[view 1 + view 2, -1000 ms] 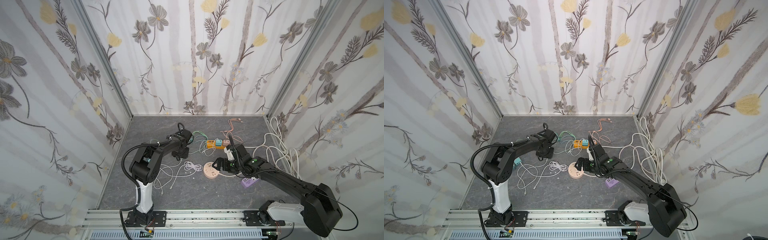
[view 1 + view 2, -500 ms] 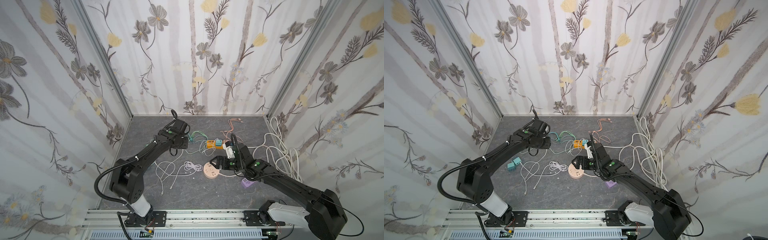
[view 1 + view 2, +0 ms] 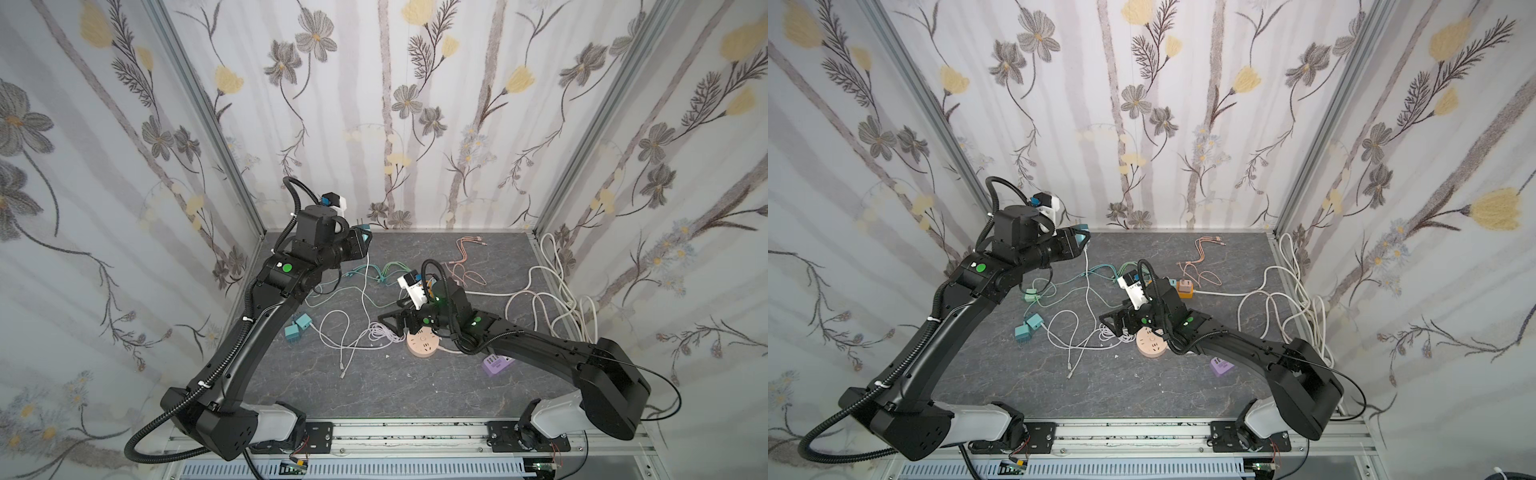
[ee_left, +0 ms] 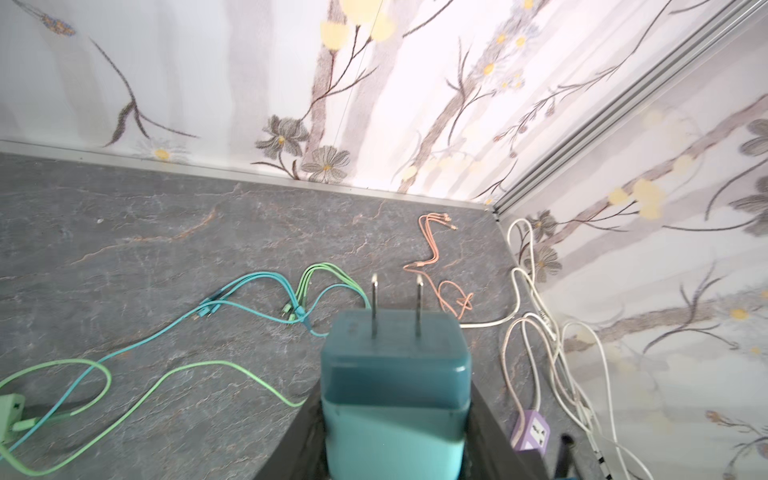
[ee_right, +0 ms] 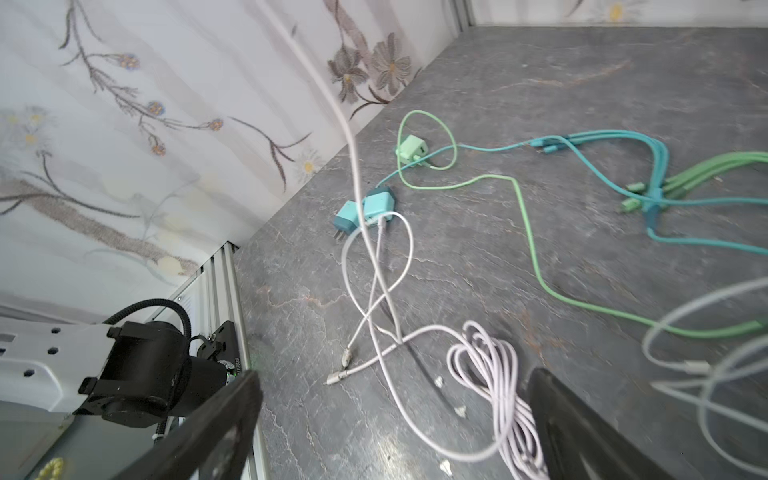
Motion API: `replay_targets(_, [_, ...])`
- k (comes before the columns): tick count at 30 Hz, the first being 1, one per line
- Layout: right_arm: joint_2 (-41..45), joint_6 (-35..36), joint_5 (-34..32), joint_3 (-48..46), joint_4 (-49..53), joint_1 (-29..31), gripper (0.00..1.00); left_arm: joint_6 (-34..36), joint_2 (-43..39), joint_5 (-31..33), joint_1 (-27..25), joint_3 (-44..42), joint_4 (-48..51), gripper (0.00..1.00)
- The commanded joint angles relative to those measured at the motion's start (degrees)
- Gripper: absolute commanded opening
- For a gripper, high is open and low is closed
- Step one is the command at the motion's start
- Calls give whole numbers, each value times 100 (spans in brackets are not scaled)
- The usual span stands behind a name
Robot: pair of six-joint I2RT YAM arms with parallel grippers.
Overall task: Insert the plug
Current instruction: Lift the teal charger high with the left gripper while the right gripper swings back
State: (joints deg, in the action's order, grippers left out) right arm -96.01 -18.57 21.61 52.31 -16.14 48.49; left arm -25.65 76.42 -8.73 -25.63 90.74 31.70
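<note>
Top views, left pincer: the left pincer (image 3: 361, 246) is clamped on the teal plug (image 3: 365, 237) and holds it lifted well clear of the tabletop (image 3: 374, 395). This is probably so the prongs can be turned toward a socket without dragging.
Top views, cable: a white cable (image 3: 365, 286) hangs from the plug into the tangle below and may tug during the carry.
Top views, right pincer: the right pincer (image 3: 1113, 321) stands wide apart and empty, well above the tabletop and moving away from the round peach socket (image 3: 1152, 343). It seems to be heading for the plug's hanging cable.
Left wrist view, plug: both prongs (image 4: 417, 305) stick out free ahead of the jaws. The plug body is gripped by its sides, which leaves the mating face clear.
Left wrist view, other socket: a purple socket cube (image 4: 532, 432) lies off to one side. I cannot tell which socket is meant.
Right wrist view: the fingers (image 5: 216, 415) frame a coiled lilac cable (image 5: 490, 374) lying on the tabletop and grip nothing. Two teal adapters (image 5: 365, 212) lie farther off.
Stage: the plug is in hand and well apart from the round socket, and insertion is not yet begun.
</note>
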Motion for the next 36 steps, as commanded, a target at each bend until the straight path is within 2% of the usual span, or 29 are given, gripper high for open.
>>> replay_targets(1, [-488,519,143,436,-519,110,98,-242,-57,-316,55,184,-402,0])
replay_targets(5, [-1122,697,-482,823,-747,300,97,-263,-75,-399,97,396,-424,0])
replay_targets(7, [-1450,679,-586,1015,-896,316,96,-274,-100,-425,123,483,-436,0])
replay_targets(14, [-2445,598,-912,1228,-1849,451,78,-196,-362,-297,298,720,-336,0])
replay_targets(17, [-2694,470,-766,1369,-2109,456,70,-169,-583,-245,346,709,-332,0])
replay_targets(19, [-2805,345,-653,1468,-2285,460,61,-168,-707,-200,375,656,-317,0])
replay_targets(23, [-2978,131,-370,1672,-2806,468,64,-217,-894,-199,443,535,-332,0])
replay_targets(26, [-3157,-31,-637,1991,-2646,487,63,-234,-961,-217,462,506,-338,0])
replay_targets(29, [-3347,-273,-959,2194,-2556,486,52,-239,-1027,-156,471,523,-339,0])
replay_targets(32, [-3315,-317,-914,2081,-2778,474,40,-155,-1117,41,480,508,-273,0])
replay_targets(36, [-2980,-198,-904,1828,-2845,378,8,-63,-1208,571,480,424,-36,0])
